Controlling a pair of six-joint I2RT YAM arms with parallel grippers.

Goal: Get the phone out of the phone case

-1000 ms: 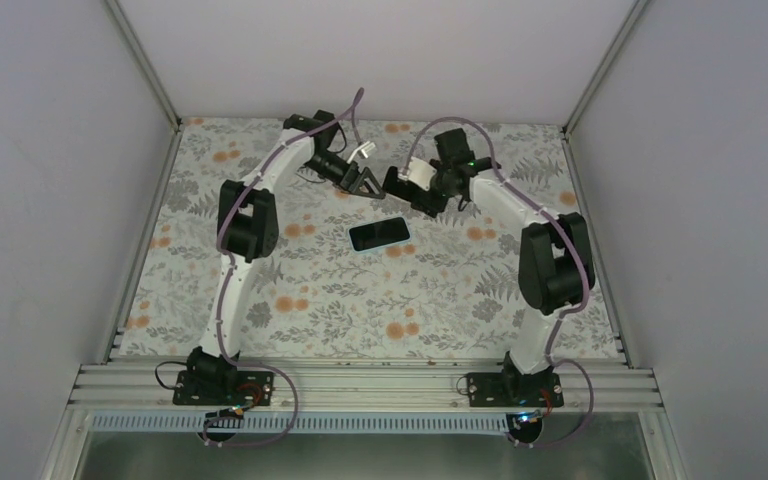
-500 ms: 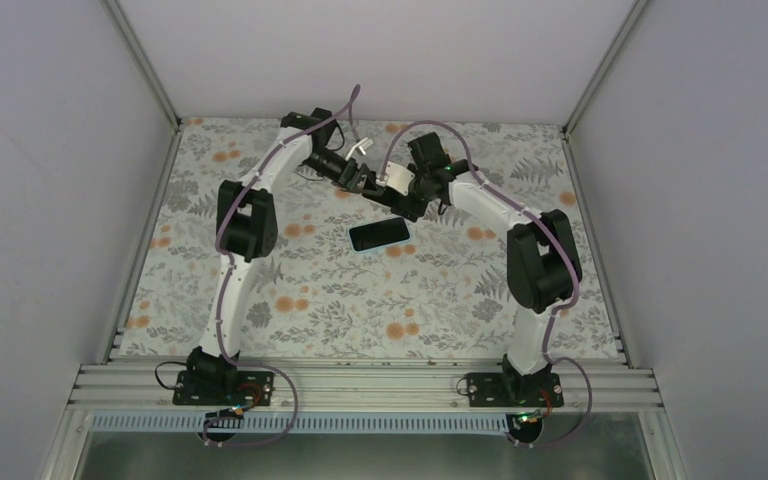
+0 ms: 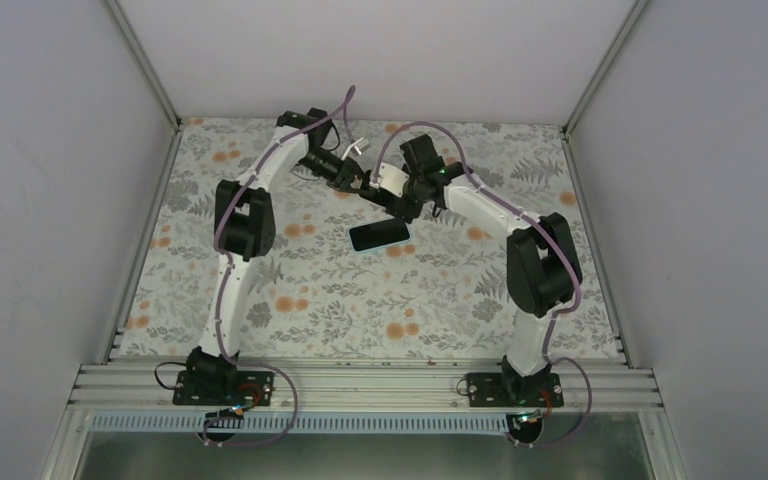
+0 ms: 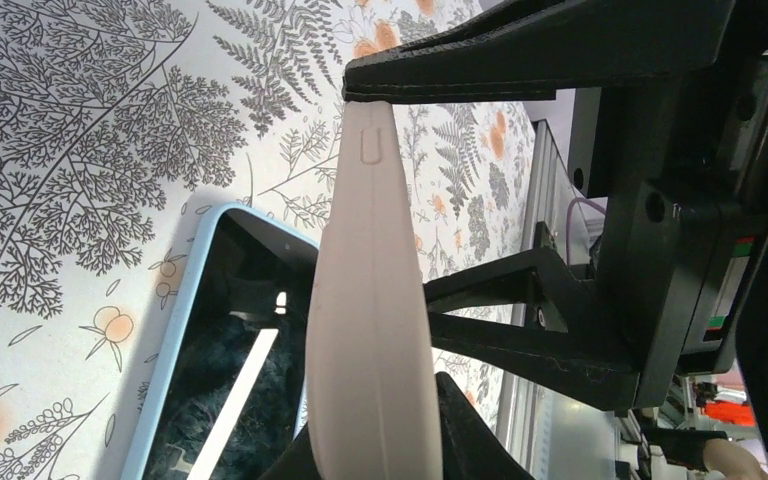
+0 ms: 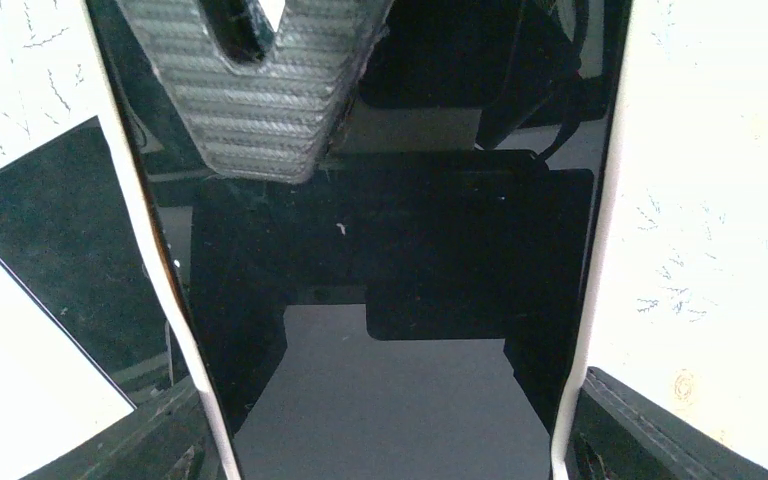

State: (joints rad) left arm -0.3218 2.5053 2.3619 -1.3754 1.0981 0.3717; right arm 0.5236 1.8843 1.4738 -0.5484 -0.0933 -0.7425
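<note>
- Top view: both arms reach to the far middle of the table [image 3: 290,300] and meet there.
- Top view: the right end effector [image 3: 396,195] carries a white phone case [image 3: 391,178] clear of the table. What sits inside the case is too small to make out here.
- Top view: the left end effector [image 3: 355,182] is right against the case's far-left end. Its jaw gap cannot be read at this size.
- Top view: a second phone [image 3: 378,235], dark with a pale rim, lies flat on the table just nearer than the two end effectors.
- Left wrist view: the phone case [image 4: 370,330] is seen edge-on, a white band with a small button slot near its top.
- Left wrist view: one black finger [image 4: 520,50] of the right end effector touches the case's upper end; the other finger shows behind the case, lower right.
- Left wrist view: the second phone [image 4: 220,360] lies screen up on the table beneath the case, apart from it.
- Left wrist view: the left end effector's own parts show only as a dark wedge at the bottom edge. It is clamped on the case's end.
- Right wrist view: the phone [image 5: 390,300] is in the case, black screen facing the camera, white case rims along both long sides.
- Right wrist view: the right end effector's fingers [image 5: 650,440] press the two rims from either side, closed onto the case's width.
- Right wrist view: a ribbed black finger [image 5: 250,90] of the left end effector lies over the far end of the screen.
</note>
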